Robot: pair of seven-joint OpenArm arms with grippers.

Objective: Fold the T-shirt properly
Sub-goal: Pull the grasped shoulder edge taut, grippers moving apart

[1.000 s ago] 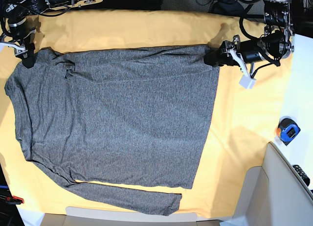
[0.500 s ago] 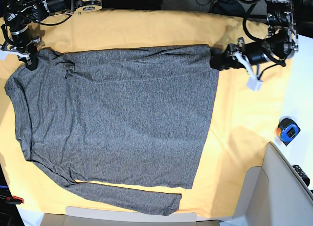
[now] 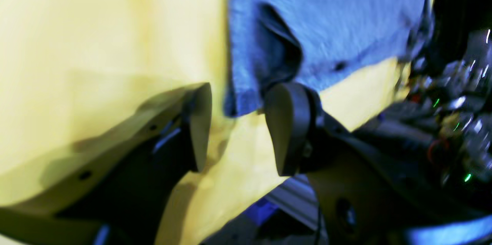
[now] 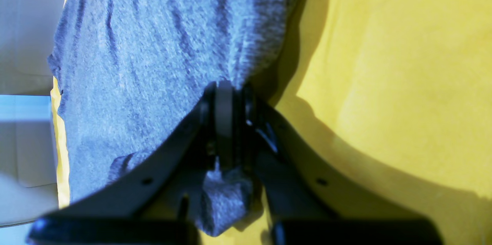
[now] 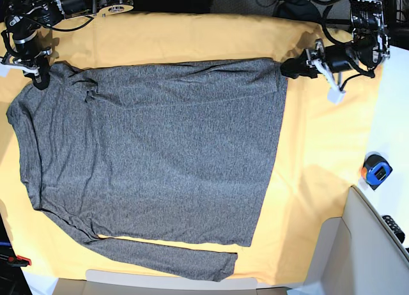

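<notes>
The dark grey T-shirt (image 5: pixel 153 148) lies spread flat on the yellow table cloth (image 5: pixel 319 148), one long sleeve along the near edge. My right gripper (image 5: pixel 38 80) sits at the shirt's far left corner. In the right wrist view its jaws (image 4: pixel 226 97) are shut on a pinch of the T-shirt (image 4: pixel 153 45), with fabric bunched behind the fingers. My left gripper (image 5: pixel 285 68) is at the shirt's far right corner. Seen from the left wrist, that gripper (image 3: pixel 238 122) is open, and the T-shirt (image 3: pixel 326 26) corner reaches just into the gap between its fingers (image 3: pixel 288 126).
A blue and orange tape measure (image 5: pixel 376 170) lies on the white surface right of the cloth. A pale box (image 5: pixel 370 244) stands at the near right corner. Cables and arm bases run along the far edge. A small red item (image 5: pixel 19 261) sits at the near left.
My right gripper has shut on the shirt's far left corner. My left gripper has opened wider and its arm has swung to the right at the far right corner.
</notes>
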